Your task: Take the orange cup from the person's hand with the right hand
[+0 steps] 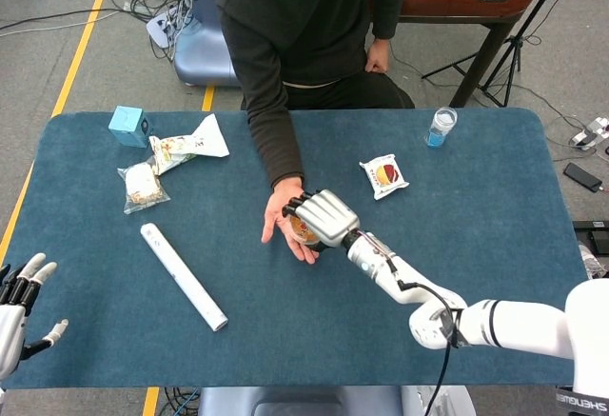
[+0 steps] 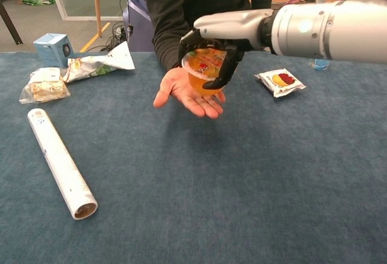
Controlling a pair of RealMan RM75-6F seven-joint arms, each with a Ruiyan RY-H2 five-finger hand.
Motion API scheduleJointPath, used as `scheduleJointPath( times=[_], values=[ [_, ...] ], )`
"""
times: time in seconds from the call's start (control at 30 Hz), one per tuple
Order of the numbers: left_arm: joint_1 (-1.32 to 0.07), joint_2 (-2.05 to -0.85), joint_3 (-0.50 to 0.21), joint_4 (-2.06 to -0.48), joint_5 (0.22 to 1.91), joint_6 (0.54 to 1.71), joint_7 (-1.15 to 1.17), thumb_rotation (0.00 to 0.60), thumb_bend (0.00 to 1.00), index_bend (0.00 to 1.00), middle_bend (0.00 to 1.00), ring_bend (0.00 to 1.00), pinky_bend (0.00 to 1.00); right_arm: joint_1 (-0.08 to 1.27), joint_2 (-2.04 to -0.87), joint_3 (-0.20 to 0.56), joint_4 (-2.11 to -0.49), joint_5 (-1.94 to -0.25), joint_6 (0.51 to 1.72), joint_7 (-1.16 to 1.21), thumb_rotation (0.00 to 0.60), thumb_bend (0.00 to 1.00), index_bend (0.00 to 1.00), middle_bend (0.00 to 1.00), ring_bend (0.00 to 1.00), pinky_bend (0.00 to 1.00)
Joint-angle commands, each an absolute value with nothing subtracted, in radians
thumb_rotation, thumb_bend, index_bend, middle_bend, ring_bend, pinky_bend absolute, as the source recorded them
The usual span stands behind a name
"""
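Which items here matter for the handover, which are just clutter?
Job: orange cup, right hand gripping it, person's hand beneath.

Clutter: white tube, blue box, snack bags, red-yellow packet, water bottle, idle left hand.

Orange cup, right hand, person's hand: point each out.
orange cup (image 2: 204, 70), chest view, on its printed lid.
right hand (image 1: 326, 216), head view, on its silver back.
person's hand (image 2: 181, 89), chest view, on the open palm.

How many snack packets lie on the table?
3: two at the far left, the packet and the bag beside the blue box, and one pouch right of the person's hand.
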State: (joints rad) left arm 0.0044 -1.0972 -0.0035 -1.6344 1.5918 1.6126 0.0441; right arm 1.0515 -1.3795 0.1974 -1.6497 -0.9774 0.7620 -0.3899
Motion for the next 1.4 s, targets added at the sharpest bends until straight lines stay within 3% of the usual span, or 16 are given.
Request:
scheduleJointPath(
  times=[0.03, 0.2, 0.37, 0.77, 1.0, 1.23, 1.4],
  values=[
    [0.004, -1.097, -0.004, -1.635, 1.592, 1.613, 0.044, 0.6, 0.21, 0.15, 0.07, 0.09, 0.02, 1.009, -1.318, 0.189, -1.704, -1.015, 0.801, -0.353, 0.6, 0.53, 0.51, 0.38, 0.31, 0.66],
    [0.003, -1.097, -0.004, -1.636, 1.593, 1.61, 0.047, 0.6, 0.21, 0.14, 0.07, 0.09, 0.02, 0.922, -1.211, 0.153, -1.767, -1.084, 0.863, -0.299, 0.6, 0.53, 0.51, 0.38, 0.31, 0.66],
    [0.003, -1.099, -0.003, -1.637, 1.596, 1.609, 0.05, 0.6, 0.21, 0.15, 0.07, 0.09, 0.02, 0.864, -1.177, 0.103, -1.733, -1.12, 0.881, -0.276, 0.6, 0.53, 0.51, 0.38, 0.31, 0.66],
    [0.0, -1.106, -0.001, -1.641, 1.603, 1.604, 0.064, 0.6, 0.21, 0.15, 0.07, 0.09, 0.02, 0.826, -1.311, 0.037, -1.528, -1.176, 0.813, -0.23, 0.6, 0.52, 0.5, 0.36, 0.29, 0.63],
    [-0.003, -1.109, -0.002, -1.64, 1.596, 1.595, 0.068, 0.6, 0.21, 0.15, 0.07, 0.09, 0.02, 0.825, -1.411, 0.033, -1.425, -1.211, 0.783, -0.194, 0.6, 0.51, 0.34, 0.26, 0.19, 0.51],
    [-0.003, -1.114, 0.001, -1.636, 1.591, 1.587, 0.068, 0.6, 0.21, 0.15, 0.07, 0.09, 0.02, 0.83, -1.432, 0.024, -1.418, -1.197, 0.745, -0.233, 0.6, 0.49, 0.01, 0.04, 0.01, 0.27],
    [-0.005, -1.113, -0.003, -1.637, 1.589, 1.588, 0.069, 0.6, 0.21, 0.15, 0.07, 0.09, 0.02, 0.82, -1.406, 0.031, -1.453, -1.181, 0.758, -0.248, 0.6, 0.36, 0.0, 0.0, 0.0, 0.15]
  ],
)
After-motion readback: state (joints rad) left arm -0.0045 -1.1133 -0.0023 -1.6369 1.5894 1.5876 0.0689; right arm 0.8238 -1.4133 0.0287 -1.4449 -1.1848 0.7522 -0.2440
